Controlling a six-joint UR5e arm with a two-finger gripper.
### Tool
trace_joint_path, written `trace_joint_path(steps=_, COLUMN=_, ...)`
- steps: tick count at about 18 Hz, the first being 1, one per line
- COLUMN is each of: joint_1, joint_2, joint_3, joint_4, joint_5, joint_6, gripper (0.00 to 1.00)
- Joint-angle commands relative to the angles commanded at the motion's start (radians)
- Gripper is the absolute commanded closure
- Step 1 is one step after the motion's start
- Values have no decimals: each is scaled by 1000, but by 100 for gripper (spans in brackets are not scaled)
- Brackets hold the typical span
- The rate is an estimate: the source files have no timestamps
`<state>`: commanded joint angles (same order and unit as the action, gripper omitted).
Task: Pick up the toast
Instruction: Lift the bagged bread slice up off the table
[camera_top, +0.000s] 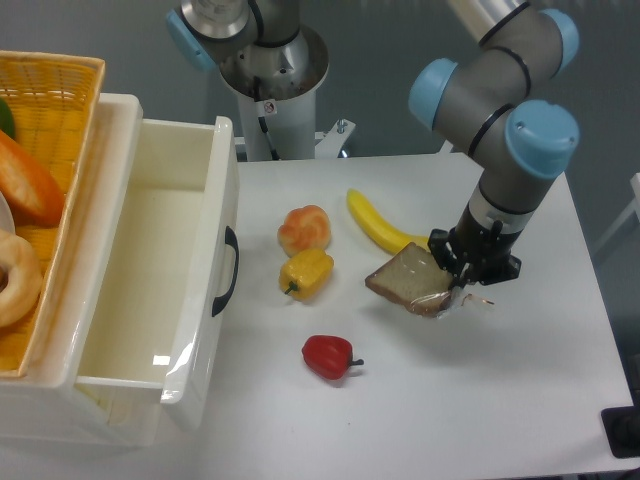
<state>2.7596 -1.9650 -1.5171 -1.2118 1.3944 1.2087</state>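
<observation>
At nine o'clock the basket (75, 75) runs off the frame, so its orange loaf (28, 180) and pale ring (18, 280) show only in part. Beside it the white bin (215, 180) stands open.

Around the middle of the table (520, 400) lie the orange-pink fruit (304, 228), the yellow pepper (306, 273) at six o'clock of it, and the red pepper (329, 357) lower again. None of them touches the toast. The banana (375, 225) lies at twelve o'clock of the toast, its far end hidden behind the slice and the arm.

The toast (408, 280) sits right of centre, tilted, its right edge up at the gripper (462, 283) and its left corner dipping toward the table. Judging by that tilt, the pick is mostly done: the slice looks lifted. It is off the surface, but whether it is well above the table I cannot tell.

The gripper is clamped on the toast's right edge, at three o'clock of the slice. The fingers are dark and small here, so the exact contact is hard to make out. A wisp of clear wrap trails from that edge. The arm's upper links are cut off at the top.
</observation>
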Motion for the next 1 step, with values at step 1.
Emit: trace_joint_path(steps=1, joint_1=0, joint_2=0, joint_3=0, joint_4=-2, joint_5=0, joint_6=0, gripper=100)
